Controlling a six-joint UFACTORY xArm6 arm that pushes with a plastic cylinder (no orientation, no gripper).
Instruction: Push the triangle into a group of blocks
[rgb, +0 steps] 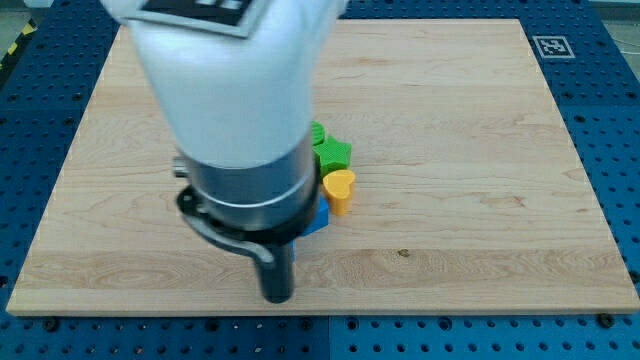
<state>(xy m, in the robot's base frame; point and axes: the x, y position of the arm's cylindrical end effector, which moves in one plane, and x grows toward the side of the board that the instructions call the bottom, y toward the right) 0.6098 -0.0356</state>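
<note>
my tip (277, 297) — below-left of yellow block (340, 187)

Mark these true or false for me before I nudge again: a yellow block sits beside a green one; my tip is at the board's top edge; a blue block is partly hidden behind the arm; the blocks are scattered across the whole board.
1. A yellow block sits beside a green block. True; they look to be touching.
2. My tip is at the board's top edge. False: it is near the view's bottom edge, below and to the left of the cluster.
3. A blue block is partly hidden behind the arm. True.
4. The blocks are scattered across the whole board. False: the visible ones are bunched together near the middle.
</note>
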